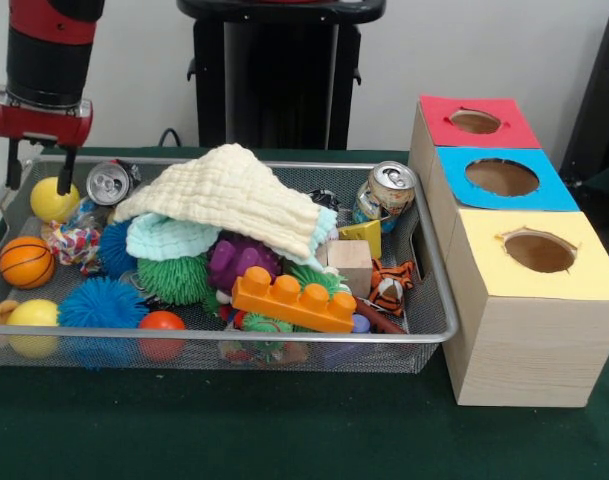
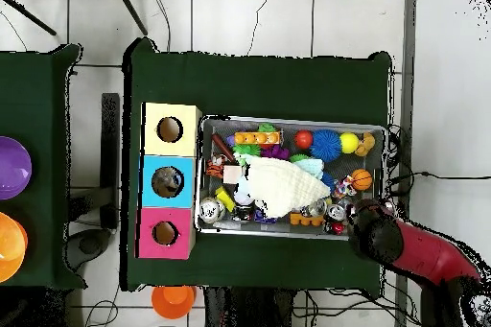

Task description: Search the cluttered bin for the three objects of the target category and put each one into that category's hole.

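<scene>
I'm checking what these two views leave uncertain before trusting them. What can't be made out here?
- Under the cream cloth: whatever lies beneath it in the wire bin is hidden in both views.
- Inside the red, blue and yellow holes: the front view shows only brown inner walls.
- The claw: in the overhead view the arm covers it.
- Small toys under the orange block are too crowded to name.

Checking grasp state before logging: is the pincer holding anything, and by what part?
Nothing is held. The pincer hangs open and empty over the bin's far corner, its fingers apart above the yellow ball.
</scene>
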`<state>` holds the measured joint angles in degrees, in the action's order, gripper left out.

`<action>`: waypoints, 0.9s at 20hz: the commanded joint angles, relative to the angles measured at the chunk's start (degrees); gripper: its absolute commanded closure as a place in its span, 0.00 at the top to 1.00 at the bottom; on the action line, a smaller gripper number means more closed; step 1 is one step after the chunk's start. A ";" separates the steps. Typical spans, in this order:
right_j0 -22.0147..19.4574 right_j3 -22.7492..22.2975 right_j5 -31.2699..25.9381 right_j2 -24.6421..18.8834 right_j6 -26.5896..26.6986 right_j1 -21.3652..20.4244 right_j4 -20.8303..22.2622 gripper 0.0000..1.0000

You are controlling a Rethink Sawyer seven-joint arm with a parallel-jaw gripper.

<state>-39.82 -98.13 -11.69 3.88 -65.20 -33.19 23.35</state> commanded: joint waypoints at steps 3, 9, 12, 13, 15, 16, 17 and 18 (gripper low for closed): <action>-2.54 -2.76 1.04 -6.67 -6.97 3.35 0.82 1.00; -5.51 -3.35 0.86 -10.74 -4.90 5.23 1.53 1.00; -8.36 -4.65 2.01 -14.40 -3.79 5.47 2.27 1.00; -9.18 -5.20 2.20 -15.32 -3.53 5.30 2.57 1.00; -10.15 -5.65 2.10 -16.58 -3.26 5.15 2.90 1.00; -10.19 -5.58 1.85 -16.67 -3.28 5.15 3.00 1.00; -10.35 -5.63 1.88 -16.97 -3.35 5.23 3.18 1.00; -10.42 -5.52 1.87 -17.08 -3.43 5.30 3.30 1.00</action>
<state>-49.17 -99.50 -11.69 -4.57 -65.20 -30.02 23.36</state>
